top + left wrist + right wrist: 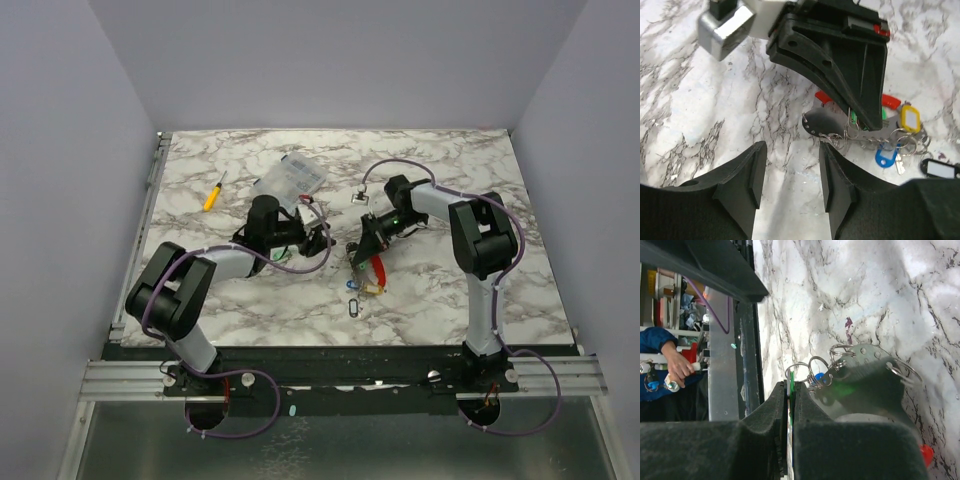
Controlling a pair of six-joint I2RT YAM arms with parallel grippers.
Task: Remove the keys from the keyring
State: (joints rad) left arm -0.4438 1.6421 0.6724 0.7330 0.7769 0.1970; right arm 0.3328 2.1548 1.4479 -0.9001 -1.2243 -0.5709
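Robot at work on the marble table (470,300): your two arms meet just right of centre, nearer the near edge than the far one.

The right gripper (868,123) is clamped narrow. The edge of a green-tagged key (791,390) shows between its jaws, so it acts as the anchor for the whole bunch. The left gripper (791,150) stands about half open and holds nothing. It hangs just beside the perforated metal plate (821,122) at the bunch's end.

The keyring (840,137) is held up off the marble at the right gripper's tip, a tangle of small silvery loops with the red fob (890,102) behind it. The other keys fan out on the near side of that gripper: a yellow-tagged key (909,119), a blue-tagged key (886,156) and a black-tagged key (940,170).

The step in hand looks like the left gripper's approach for a fresh hold. To do it well:
- Keep the right clamp firm and motionless.
- Bring the left jaws forward low over the marble.
- Close on a single loop or a single tag, never on the plate and loops together.
- Work from the left wrist view, since the overhead view shows the loops too small to separate.
- Expect the loops to snag one another, so draw a key off along its coil rather than tugging straight away.
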